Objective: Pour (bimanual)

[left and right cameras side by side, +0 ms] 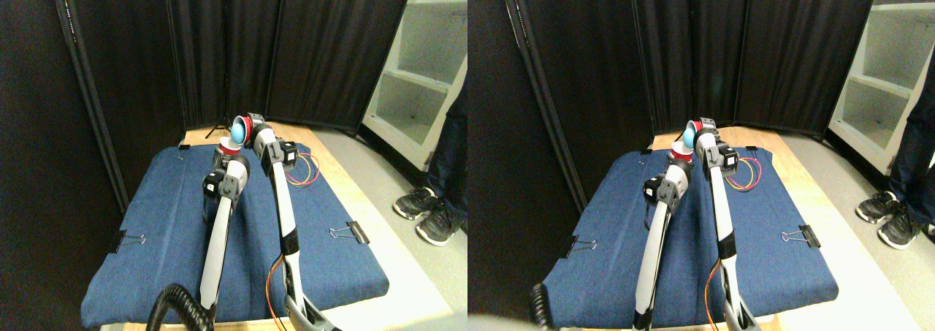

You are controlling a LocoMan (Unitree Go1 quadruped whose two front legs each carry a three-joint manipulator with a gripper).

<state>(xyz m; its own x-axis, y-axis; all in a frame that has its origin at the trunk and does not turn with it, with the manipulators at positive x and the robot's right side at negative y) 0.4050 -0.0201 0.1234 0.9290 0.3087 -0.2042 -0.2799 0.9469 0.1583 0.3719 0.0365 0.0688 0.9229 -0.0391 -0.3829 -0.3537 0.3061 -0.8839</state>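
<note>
1. black curtain panels (321, 46) close off the back and left; a white shelf unit (427, 75) stands at right, cut off by the frame edge.
2. a blue cloth (168, 221) covers the wooden table (329, 163), pinned by binder clips (350, 232) at its edges.
3. the left gripper (229, 156) reaches up under a red cup (228, 149) that stands upright near the cloth's far end; the jaws are hidden behind the arm, so their state cannot be told.
4. the right gripper (252, 126) holds a second red cup with a blue ball inside (240, 129), tipped on its side with its mouth toward the left, just above the upright cup; the grip itself is too small to make out.
5. anything inside the upright cup is not visible.
6. loose coloured wires (307, 172) lie on the cloth behind the right arm.
7. a person's legs and dark shoes (427, 214) stand at the right, the body cut off.
</note>
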